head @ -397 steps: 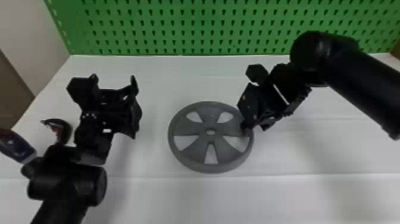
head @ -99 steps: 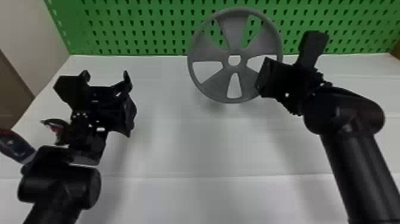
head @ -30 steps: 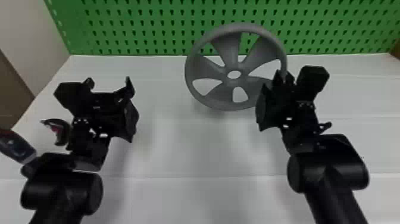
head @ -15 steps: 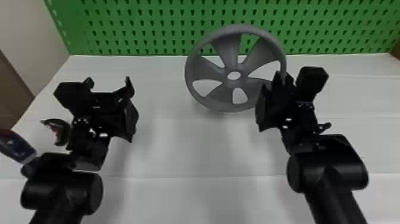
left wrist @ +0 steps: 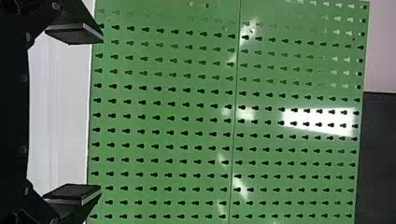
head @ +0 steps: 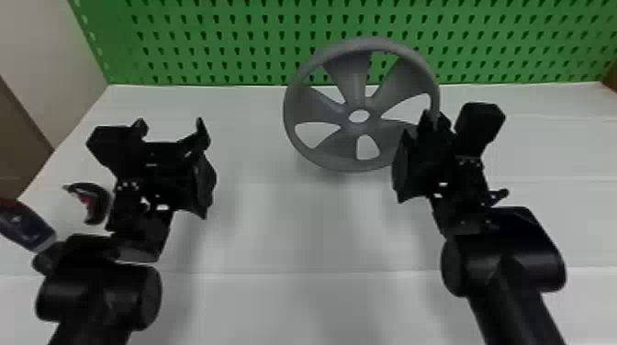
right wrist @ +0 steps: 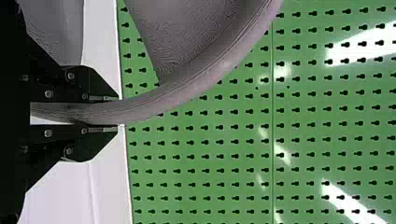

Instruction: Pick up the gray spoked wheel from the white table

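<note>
The wheel [head: 356, 80] hung tilted above the table [head: 275, 229], in front of the green board [head: 220, 59], seemingly clear of the surface. The right gripper [right wrist: 116, 113] had its fingers closed about the rim [right wrist: 187, 91], one inside it and one outside, at the robot's right-hand side of the wheel. The left gripper [left wrist: 102, 114] was spread wide and held nothing, well apart from the wheel.

The wheel looked stiff, probably hard plastic, and light for its breadth, with so much of it open between the spokes. The fine ridges across its face might give some bite, but the rim itself looked smoother. Pinched at one edge, it would likely want to droop or swivel about the fingers. The rim was the sensible place to take hold; a firm squeeze there should do no harm, though the spokes, thinner-looking, deserved gentler treatment. The pick-up looked as good as done, with only steadiness wanted.
</note>
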You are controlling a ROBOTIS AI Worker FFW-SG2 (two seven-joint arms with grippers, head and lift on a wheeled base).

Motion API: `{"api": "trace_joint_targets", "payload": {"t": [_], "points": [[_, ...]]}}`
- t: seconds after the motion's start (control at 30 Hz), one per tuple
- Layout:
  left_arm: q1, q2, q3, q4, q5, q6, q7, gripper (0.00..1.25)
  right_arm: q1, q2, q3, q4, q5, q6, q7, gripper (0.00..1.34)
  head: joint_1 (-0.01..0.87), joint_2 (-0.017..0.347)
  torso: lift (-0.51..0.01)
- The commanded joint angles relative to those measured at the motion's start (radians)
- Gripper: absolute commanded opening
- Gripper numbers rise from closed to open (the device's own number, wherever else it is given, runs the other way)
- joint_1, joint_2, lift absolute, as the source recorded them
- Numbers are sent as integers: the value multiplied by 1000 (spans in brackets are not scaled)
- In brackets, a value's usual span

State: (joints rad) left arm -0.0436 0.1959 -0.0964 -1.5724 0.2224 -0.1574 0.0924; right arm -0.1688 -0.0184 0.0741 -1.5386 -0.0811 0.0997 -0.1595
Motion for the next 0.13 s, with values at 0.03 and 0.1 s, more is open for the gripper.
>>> {"api": "trace_joint_targets", "payload": {"t": [0.03, 0.1], "points": [[-1, -6, -2, 0, -3, -1, 1, 1098, -1, 0, 1, 0, -5, 0, 0, 184, 806, 44, -98], [-1, -7, -2, 0, -8, -1, 1, 1098, -1, 0, 1, 0, -5, 2, 0, 184, 806, 44, -98]]}}
